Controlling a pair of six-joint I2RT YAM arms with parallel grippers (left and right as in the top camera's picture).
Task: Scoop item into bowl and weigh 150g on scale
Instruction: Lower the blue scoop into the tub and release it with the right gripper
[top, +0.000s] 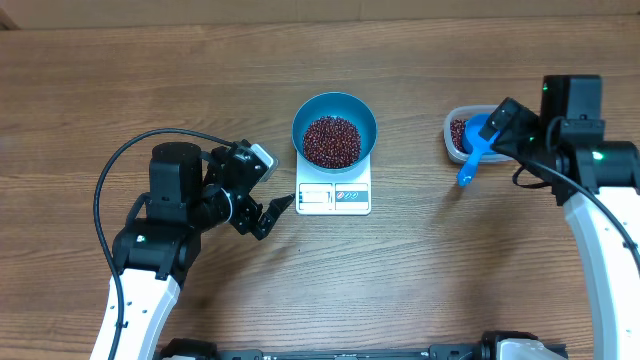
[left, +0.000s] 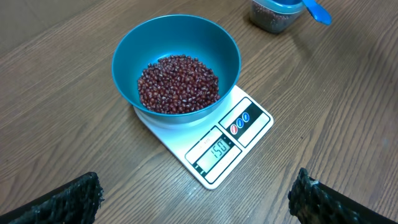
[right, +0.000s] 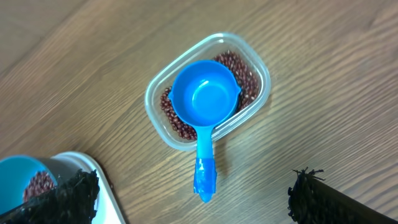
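Observation:
The teal-blue bowl (top: 334, 108) stands on the white scale (top: 334, 197) and holds a heap of dark red-brown beans (top: 332, 141). In the left wrist view the bowl (left: 134, 56), the beans (left: 178, 84) and the scale (left: 249, 121) fill the middle, and the display reads 150. My left gripper (top: 272, 214) hangs open just left of the scale's front, with nothing between its fingers (left: 68, 202). My right gripper (top: 500, 130) is open above the blue scoop (right: 205, 99), whose handle points toward the gap between the jaws without touching them.
The scoop rests empty in a clear plastic tub (right: 261, 74) with more beans (right: 245, 71) (top: 462, 133), right of the scale. A black cable (top: 130, 160) loops over the left arm. Bare wooden table lies all around.

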